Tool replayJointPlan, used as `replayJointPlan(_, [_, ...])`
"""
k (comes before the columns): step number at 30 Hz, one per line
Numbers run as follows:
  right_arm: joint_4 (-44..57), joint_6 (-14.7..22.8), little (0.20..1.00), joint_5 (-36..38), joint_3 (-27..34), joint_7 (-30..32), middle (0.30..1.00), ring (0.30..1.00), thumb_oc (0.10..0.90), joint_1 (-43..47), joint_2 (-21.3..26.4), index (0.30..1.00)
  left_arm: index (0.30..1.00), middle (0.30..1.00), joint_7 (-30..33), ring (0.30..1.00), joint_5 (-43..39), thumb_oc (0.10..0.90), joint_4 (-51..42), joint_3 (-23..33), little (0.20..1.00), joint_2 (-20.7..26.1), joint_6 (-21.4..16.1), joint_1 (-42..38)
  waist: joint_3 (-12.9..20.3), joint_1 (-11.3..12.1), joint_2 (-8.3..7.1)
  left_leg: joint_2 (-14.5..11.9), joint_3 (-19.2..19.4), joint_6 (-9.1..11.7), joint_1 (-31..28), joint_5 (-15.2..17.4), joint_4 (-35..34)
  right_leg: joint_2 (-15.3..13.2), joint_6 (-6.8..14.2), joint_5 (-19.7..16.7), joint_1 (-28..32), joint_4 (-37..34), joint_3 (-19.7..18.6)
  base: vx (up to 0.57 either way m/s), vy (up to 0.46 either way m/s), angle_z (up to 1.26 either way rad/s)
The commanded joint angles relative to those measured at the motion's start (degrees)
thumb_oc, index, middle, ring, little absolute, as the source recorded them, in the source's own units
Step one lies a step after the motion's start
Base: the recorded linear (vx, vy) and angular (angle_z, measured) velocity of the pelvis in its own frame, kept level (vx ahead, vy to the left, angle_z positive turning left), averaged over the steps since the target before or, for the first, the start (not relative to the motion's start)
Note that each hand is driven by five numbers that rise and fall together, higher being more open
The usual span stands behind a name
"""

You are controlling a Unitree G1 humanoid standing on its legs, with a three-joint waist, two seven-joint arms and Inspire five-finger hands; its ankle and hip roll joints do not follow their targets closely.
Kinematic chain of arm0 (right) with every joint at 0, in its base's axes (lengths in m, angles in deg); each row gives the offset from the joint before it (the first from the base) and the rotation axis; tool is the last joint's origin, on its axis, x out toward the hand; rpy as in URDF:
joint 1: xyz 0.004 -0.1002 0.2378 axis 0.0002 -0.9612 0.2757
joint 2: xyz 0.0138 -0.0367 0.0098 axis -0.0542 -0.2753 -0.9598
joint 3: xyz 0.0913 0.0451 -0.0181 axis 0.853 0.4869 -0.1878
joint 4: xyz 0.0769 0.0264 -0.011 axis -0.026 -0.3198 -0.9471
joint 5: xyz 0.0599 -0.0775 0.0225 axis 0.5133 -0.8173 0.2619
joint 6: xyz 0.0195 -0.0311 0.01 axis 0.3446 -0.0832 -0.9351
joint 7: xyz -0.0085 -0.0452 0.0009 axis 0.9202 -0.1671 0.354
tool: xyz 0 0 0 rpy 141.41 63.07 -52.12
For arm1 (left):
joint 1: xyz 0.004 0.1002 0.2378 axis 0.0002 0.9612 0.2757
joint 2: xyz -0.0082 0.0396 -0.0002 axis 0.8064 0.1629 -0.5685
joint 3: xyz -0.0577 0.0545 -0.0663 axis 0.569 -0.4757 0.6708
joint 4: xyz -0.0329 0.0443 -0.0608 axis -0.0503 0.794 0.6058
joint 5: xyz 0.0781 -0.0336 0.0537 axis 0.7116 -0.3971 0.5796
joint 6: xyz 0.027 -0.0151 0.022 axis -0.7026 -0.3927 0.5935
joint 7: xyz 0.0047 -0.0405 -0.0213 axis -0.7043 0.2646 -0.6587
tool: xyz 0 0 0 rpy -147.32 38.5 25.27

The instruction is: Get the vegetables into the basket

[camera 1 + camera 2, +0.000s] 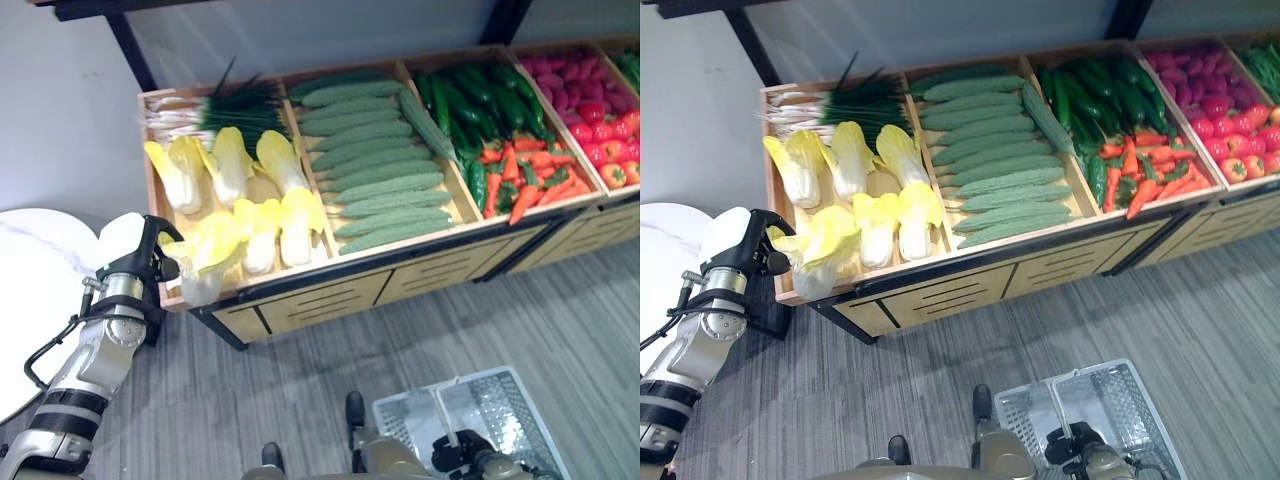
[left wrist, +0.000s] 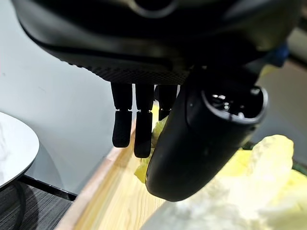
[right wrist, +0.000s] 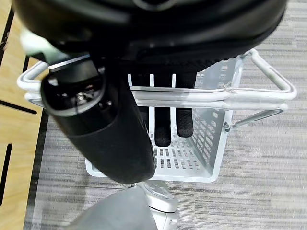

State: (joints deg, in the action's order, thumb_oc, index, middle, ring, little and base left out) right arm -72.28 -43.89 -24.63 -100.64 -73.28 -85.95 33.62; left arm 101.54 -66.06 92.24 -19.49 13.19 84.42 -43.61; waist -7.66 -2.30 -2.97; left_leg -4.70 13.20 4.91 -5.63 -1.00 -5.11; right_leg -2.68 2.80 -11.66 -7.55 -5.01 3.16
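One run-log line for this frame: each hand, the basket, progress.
left hand: shut, at front-left cabbage | right hand: shut on basket handles | basket: empty | progress: nothing loaded yet

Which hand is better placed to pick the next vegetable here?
Left. The left hand is at the front cabbage in the crate, fingers shut beside it. The right hand is occupied, curled round the basket handles.

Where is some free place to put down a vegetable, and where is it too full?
The white plastic basket held by the right hand is bare inside. Bare wood shows in the cabbage compartment beside the left hand. The green gourds and orange carrots are crowded.
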Motion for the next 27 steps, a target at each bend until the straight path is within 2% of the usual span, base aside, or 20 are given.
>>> replayJointPlan(1, [-1.6,0.0,0.300,-1.8,0.0,-0.9,0.300,0.300,0.400,0.3,0.6,0.300,0.300,0.300,2.1,0.300,1.3,0.400,-6.4,7.2,0.300,2.4,-3.7,-5.3,3.2,-0.1,0.67,-2.2,-4.7,1.6,1.8,0.3,0.2,-4.8,6.8,7.4,4.3,2.9,-0.7,0.01,0.013,0.10])
replayJointPlan(10, [-1.8,-0.3,0.300,-2.2,-0.1,-1.6,0.300,0.300,0.400,-0.1,-0.3,0.300,0.300,0.300,0.7,0.300,1.1,0.400,-14.1,11.7,0.300,0.7,-4.6,0.4,5.0,0.8,0.53,-1.3,-5.4,0.8,0.6,0.9,0.3,-5.6,6.9,7.6,6.1,2.9,-0.4,-0.01,0.012,0.03])
replayJointPlan(27, [-3.0,-0.7,0.300,-1.8,2.7,-0.4,0.300,0.300,0.400,-1.1,0.0,0.300,0.300,0.300,-2.6,0.300,-0.2,0.400,-24.0,12.1,0.300,-0.6,-5.9,2.9,6.1,0.4,0.51,1.1,-5.4,-1.0,-1.0,2.5,0.7,-7.9,8.1,7.2,6.5,4.3,-1.0,-0.01,0.032,0.00])
